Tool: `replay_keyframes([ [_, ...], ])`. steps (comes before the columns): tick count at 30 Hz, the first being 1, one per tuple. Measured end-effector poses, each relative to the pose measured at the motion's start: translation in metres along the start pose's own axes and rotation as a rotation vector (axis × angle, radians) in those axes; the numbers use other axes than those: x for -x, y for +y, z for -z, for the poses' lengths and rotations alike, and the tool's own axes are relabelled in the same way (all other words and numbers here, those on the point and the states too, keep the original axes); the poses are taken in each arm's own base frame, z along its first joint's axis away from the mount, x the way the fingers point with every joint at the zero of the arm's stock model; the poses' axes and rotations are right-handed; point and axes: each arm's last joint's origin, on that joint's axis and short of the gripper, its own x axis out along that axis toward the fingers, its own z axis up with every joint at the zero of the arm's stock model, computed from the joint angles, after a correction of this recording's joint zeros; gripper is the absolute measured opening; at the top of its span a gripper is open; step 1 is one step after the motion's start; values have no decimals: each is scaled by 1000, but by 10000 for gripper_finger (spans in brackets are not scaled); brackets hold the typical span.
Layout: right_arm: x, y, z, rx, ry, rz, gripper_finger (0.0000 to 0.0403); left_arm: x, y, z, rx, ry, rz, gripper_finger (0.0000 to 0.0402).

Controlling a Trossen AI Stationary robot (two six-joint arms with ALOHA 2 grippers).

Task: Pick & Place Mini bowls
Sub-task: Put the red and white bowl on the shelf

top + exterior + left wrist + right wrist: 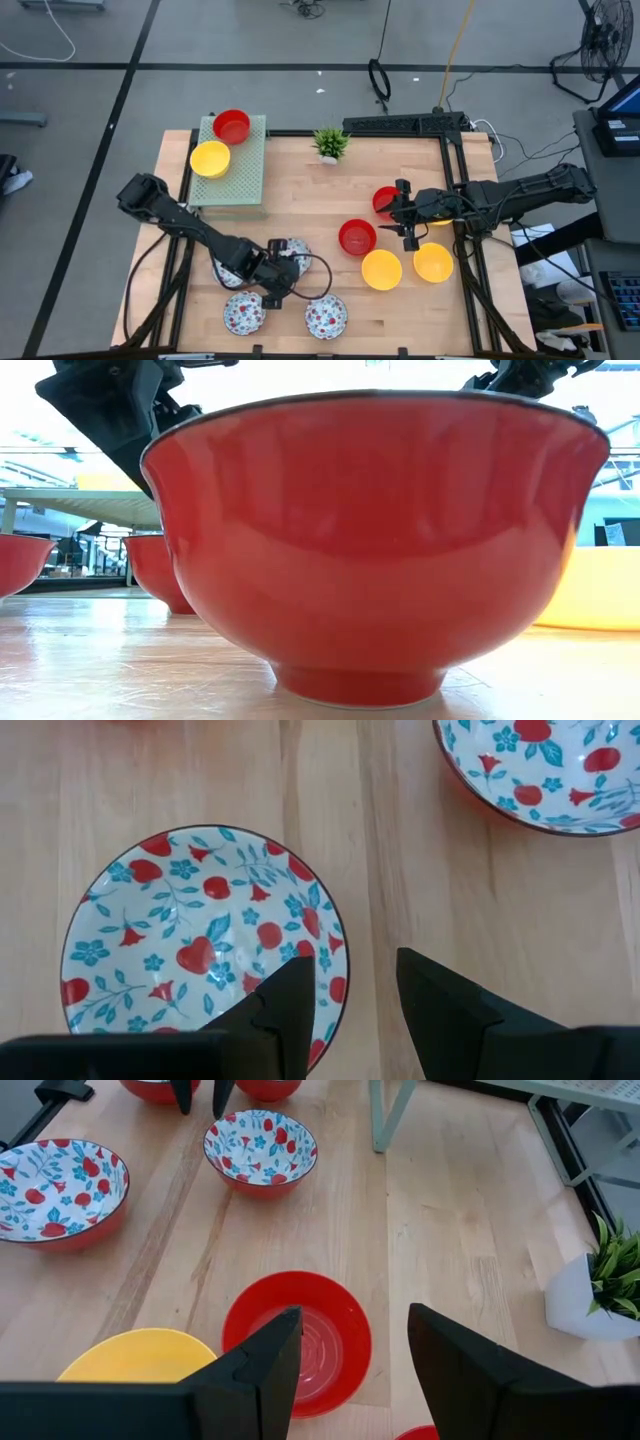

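Floral bowls: two white mini bowls with red flowers sit at the lower centre of the high view, one (243, 313) left, one (326, 316) right; two more lie just above them, partly under the left arm.
Left gripper (355, 1005): hangs over one of the floral bowls, fingers apart, one over the rim, one outside it, nothing clamped.
Right-side bowls: three yellow bowls (381, 269) and (433, 262) at lower right, a red bowl (357, 237) beside them, another red bowl (386, 200) further up, half under the right arm.
Right gripper (350, 1365): above the red bowls, fingers apart, holding nothing.
Tray (245, 175): pale green rack at upper left; it holds one yellow bowl (210, 159) and one red bowl (231, 126).
Plant (331, 143): small potted green, top centre, apart from the bowls.
Progress: by my reading two bowls are placed and nine remain on the table, so the job looks early.
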Motion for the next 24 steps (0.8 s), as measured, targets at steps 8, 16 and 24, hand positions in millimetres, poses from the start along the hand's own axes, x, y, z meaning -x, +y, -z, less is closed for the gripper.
replay_keyframes([
  [8,0,0,0,1,5,-1,171,-23,-3,8,-37,92,-16,147],
  [16,0,0,0,4,4,0,171,-38,1,9,-54,109,-86,147],
  [24,0,0,0,5,4,0,171,-36,2,8,-38,102,-66,90],
])
